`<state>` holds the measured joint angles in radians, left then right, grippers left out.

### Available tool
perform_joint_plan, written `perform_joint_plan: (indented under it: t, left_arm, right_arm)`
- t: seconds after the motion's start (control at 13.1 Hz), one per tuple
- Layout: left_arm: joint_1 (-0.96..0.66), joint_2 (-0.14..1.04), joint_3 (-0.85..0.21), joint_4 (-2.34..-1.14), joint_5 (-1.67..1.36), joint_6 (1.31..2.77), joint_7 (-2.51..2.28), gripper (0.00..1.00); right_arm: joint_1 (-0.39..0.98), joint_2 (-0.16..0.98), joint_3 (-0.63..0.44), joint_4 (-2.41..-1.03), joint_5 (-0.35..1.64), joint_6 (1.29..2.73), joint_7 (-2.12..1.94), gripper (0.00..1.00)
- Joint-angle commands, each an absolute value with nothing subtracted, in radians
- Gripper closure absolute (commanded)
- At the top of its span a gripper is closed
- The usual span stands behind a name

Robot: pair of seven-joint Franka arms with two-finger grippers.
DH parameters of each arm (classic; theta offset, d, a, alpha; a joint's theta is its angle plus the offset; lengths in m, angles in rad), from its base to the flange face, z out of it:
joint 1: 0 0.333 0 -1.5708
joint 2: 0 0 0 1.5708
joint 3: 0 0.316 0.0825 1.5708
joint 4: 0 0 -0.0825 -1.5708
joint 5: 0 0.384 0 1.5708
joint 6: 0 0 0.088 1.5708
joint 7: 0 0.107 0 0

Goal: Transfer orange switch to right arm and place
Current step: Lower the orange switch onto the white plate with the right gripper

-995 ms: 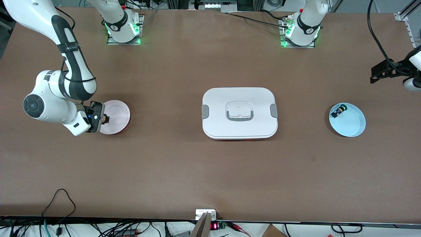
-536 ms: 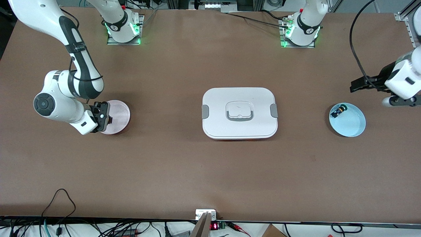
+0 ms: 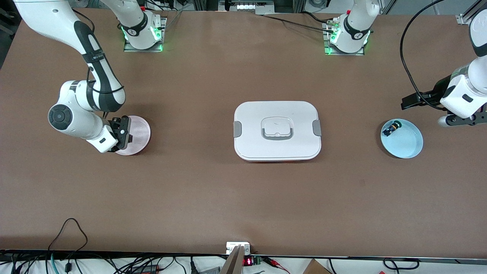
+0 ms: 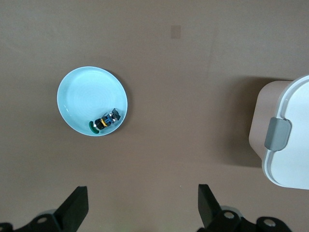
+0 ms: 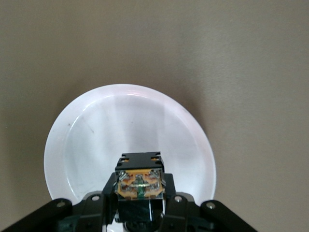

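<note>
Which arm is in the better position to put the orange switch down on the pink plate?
The right arm. The right gripper is shut on the orange switch, over the pink plate. The left gripper is open, near the blue plate.

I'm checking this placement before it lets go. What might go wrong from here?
1. The right gripper is shut on the orange switch over the pink plate at the right arm's end, near its middle; released this high, it may bounce.
2. The switch is chunky, so it may tip over as it lands.
3. The left gripper, open, hangs near the blue plate and could nudge the blue switch only if it came well down.
</note>
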<state>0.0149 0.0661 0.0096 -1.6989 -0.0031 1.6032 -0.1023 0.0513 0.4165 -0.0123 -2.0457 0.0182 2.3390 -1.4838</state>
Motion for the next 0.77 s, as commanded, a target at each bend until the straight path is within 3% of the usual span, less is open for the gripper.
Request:
perform_joint_plan:
  t: [0.0,0.69]
  left_arm:
    - [0.014,0.043,0.014,-1.71,-0.015,1.603,-0.112,0.0]
    - [0.02,0.046,0.012,-1.701,-0.044,1.598,-0.114,0.0]
  right_arm:
    - [0.051,0.405,-0.011,-2.098,0.005,2.402,-1.503,0.8]
    - [0.052,0.402,-0.011,-2.187,0.003,2.506,-1.505,0.8]
